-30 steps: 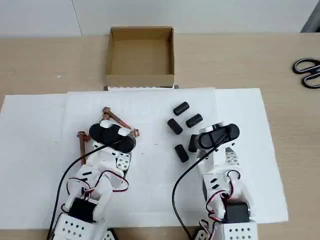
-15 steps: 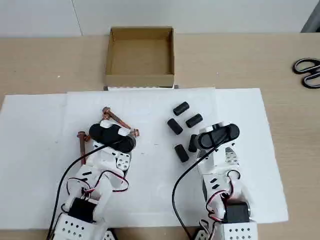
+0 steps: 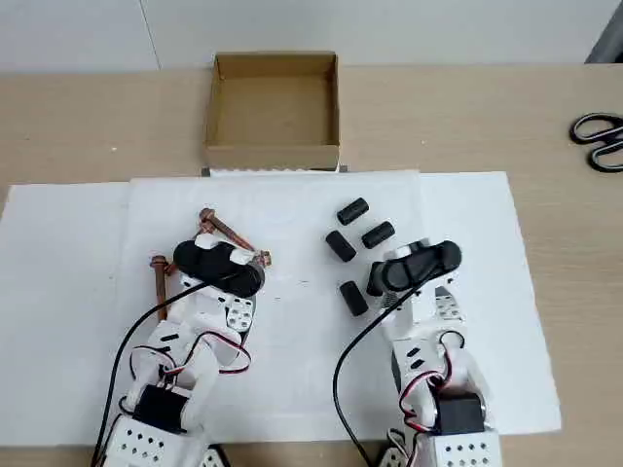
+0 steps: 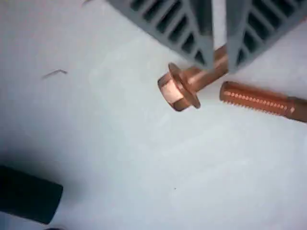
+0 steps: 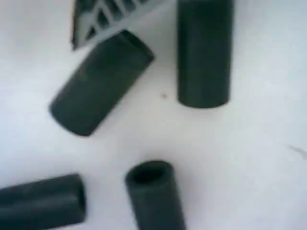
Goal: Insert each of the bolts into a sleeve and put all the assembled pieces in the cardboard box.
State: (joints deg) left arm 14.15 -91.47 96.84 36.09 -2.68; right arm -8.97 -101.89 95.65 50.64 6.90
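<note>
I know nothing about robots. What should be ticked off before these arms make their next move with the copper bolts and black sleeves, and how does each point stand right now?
1. Open cardboard box empty and ready: ok.
2. Copper flanged bolt lying right at the left gripper: ok.
3. Firm hold on that bolt: cannot tell.
4. Black cylindrical sleeves loose and apart on the white paper sheet: ok.
5. Any bolt already in a sleeve: not ok, none is seen assembled.
6. Black-handled scissors well away from the parts: ok.
</note>
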